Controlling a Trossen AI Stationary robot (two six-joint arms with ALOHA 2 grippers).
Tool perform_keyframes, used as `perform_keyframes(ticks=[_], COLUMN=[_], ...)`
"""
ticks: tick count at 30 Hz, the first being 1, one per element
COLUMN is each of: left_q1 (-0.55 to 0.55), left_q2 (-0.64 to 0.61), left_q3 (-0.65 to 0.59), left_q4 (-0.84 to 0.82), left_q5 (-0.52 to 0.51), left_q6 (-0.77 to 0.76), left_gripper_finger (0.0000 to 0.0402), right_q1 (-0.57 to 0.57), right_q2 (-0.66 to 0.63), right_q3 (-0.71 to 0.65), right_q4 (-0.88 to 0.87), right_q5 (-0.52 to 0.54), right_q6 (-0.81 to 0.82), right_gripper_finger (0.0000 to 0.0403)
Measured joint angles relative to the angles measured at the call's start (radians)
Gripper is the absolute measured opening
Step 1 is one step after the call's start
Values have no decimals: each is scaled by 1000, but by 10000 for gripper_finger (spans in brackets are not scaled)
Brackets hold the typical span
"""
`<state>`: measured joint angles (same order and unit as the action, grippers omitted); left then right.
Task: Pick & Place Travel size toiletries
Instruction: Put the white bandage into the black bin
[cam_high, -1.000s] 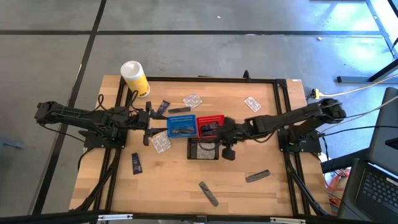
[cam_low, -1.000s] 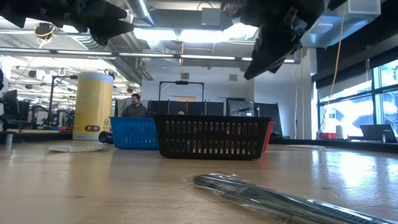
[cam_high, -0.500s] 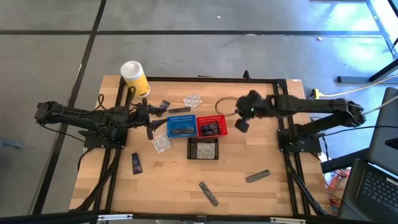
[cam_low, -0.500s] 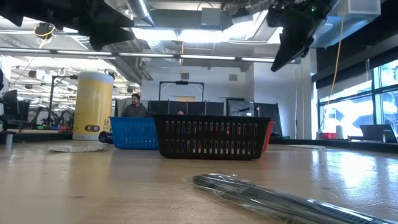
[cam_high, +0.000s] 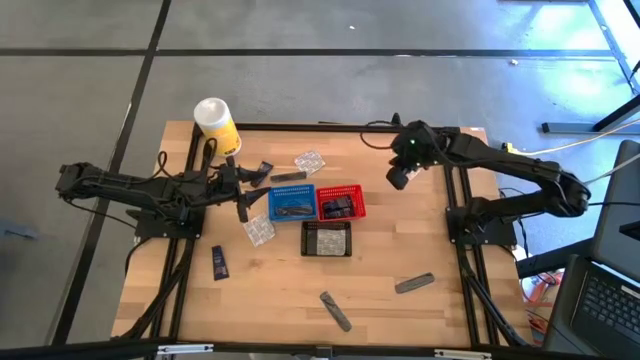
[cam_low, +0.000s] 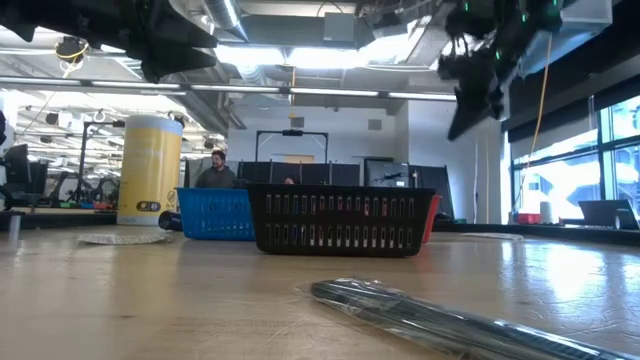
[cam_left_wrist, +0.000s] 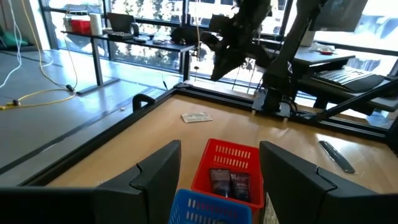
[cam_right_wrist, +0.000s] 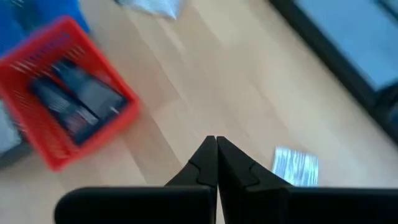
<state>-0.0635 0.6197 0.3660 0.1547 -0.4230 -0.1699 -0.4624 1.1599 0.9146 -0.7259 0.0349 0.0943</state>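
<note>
- A white-and-yellow canister (cam_high: 216, 124) stands at the desk's (cam_high: 280, 300) far-left corner, well clear of the sorting area, so it seems to be a bystander rather than something to sort.
- The left end effector (cam_high: 243, 196) hovers just beside the blue basket (cam_high: 291, 202), its fingers spread and empty; that spot suits reaching the clear packet (cam_high: 259, 230) or the navy sachet (cam_high: 219, 263) lying nearby.
- Blue basket, red basket (cam_high: 340, 202) and black basket (cam_high: 326, 240) cluster mid-desk, each apparently collecting one kind: the red one already holds dark navy sachets (cam_right_wrist: 74, 99).
- Grey tubes (cam_high: 336, 310) lie toward the near edge, still unsorted, with another (cam_high: 414, 284) well to its right.
- The right end effector (cam_high: 397, 178) is raised over the far-right part of the desk, fingers pressed together and holding nothing; a clear packet (cam_right_wrist: 296, 166) lies on the wood just ahead of it, likely its next target.
</note>
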Motion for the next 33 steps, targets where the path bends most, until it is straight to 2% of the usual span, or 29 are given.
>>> perform_keyframes(ticks=[5, 8, 17, 23, 28, 31, 33], left_q1=[0, 0, 0, 1, 1, 1, 1], left_q2=[0, 0, 0, 0, 0, 0, 0], left_q3=[0, 0, 0, 0, 0, 0, 0], left_q4=[0, 0, 0, 0, 0, 0, 0], left_q5=[1, 2, 0, -111, -118, -119, -126], left_q6=[0, 0, 0, 0, -2, -2, -3], left_gripper_finger=[212, 212, 212, 212, 212, 212, 212], right_q1=[-121, -181, -313, -399, -444, -459, -461], right_q2=[0, 0, 0, 0, 0, 11, 26], right_q3=[-145, -210, -263, -263, -263, -263, -263], right_q4=[66, 96, 210, 213, 211, 192, 158], right_q5=[-80, -84, -54, -90, -171, -170, -128], right_q6=[-11, -31, -54, -42, -22, 13, 46], right_gripper_finger=[0, 4, 41, 95, 156, 190, 208])
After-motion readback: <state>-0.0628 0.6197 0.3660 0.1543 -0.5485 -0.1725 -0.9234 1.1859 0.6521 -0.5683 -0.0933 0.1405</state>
